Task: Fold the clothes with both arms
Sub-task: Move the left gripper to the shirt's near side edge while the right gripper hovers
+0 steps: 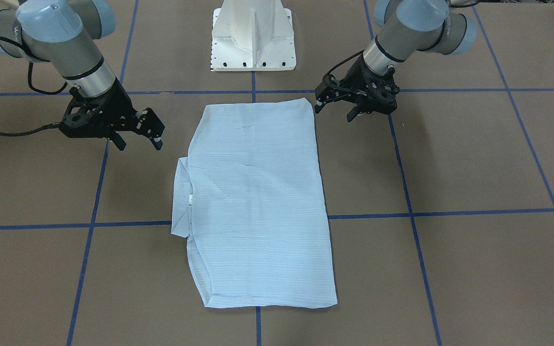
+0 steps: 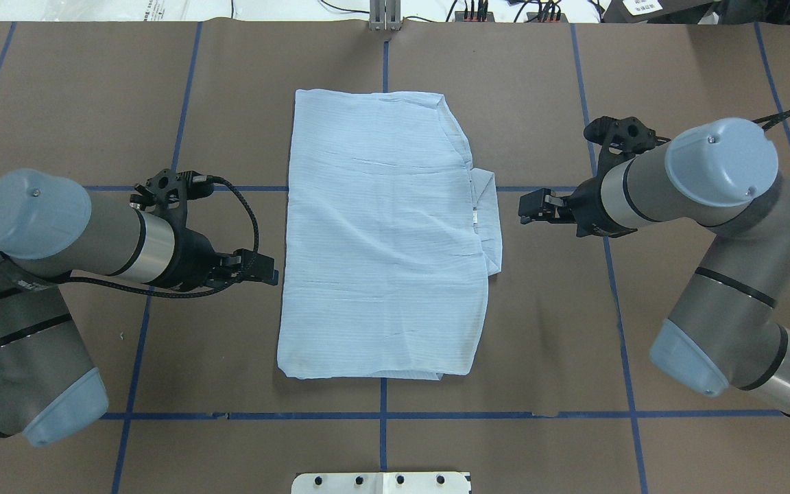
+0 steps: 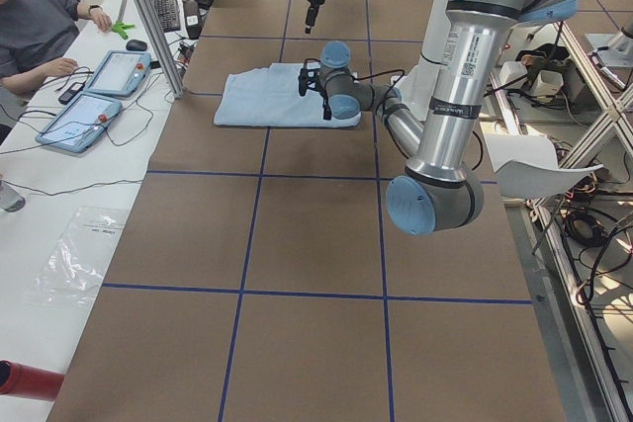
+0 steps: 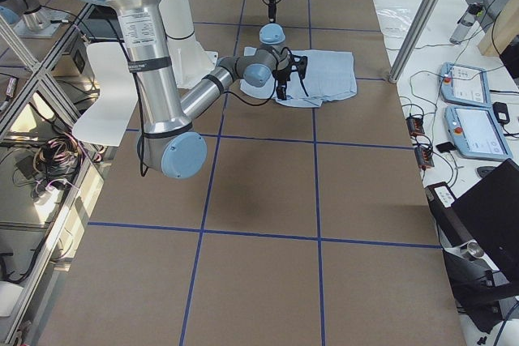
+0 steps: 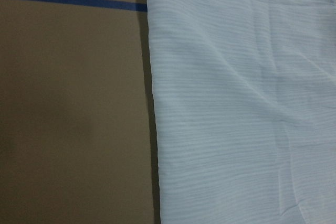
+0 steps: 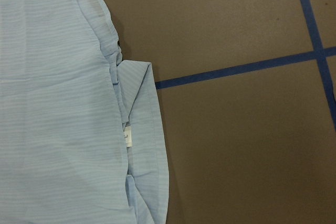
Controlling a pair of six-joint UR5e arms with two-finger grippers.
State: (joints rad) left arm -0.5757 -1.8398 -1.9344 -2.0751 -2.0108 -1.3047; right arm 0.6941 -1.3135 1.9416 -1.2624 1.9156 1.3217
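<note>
both empty: left claw point(image 1: 334, 111) and right claw point(image 1: 140, 144) hang open, flanking the shirt point(image 1: 258, 202) untouched

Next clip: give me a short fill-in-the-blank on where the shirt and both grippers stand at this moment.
The folded shirt has its collar poking out on the robot's ____ side.
The left gripper and right gripper are both ____, beside the shirt and not touching it.
The table is marked with ____ tape lines.
Missing words: right; open; blue.
</note>
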